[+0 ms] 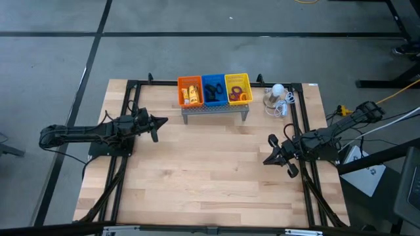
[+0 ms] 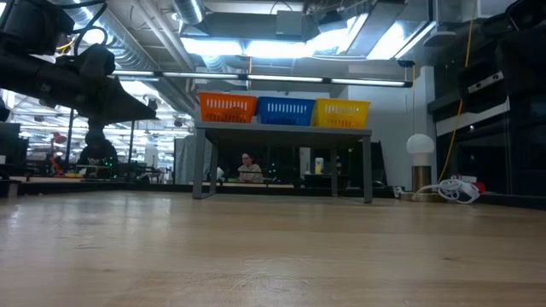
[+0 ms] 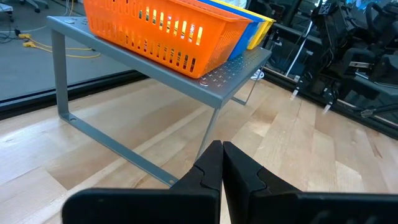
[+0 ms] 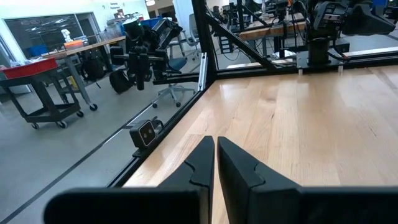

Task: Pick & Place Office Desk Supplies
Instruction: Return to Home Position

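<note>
Three baskets stand in a row on the grey perforated shelf (image 1: 215, 112) at the table's far side. The orange basket (image 1: 190, 92) holds yellow-orange packets, the blue basket (image 1: 213, 90) small black clips, and the yellow basket (image 1: 237, 88) thin orange and purple loops. My left gripper (image 1: 161, 122) hovers shut at the table's left, pointing toward the shelf's left leg; its closed fingertips (image 3: 222, 147) hold nothing. My right gripper (image 1: 268, 159) hovers shut at the table's right, pointing toward the near left, fingertips (image 4: 215, 142) together and empty.
A white round bulb (image 1: 278, 90) with its white cord lies right of the shelf. A black frame rail (image 1: 131, 105) borders the tabletop. A small camera (image 4: 146, 132) sits at the table's edge. Bare wood (image 1: 210, 170) spreads between the two arms.
</note>
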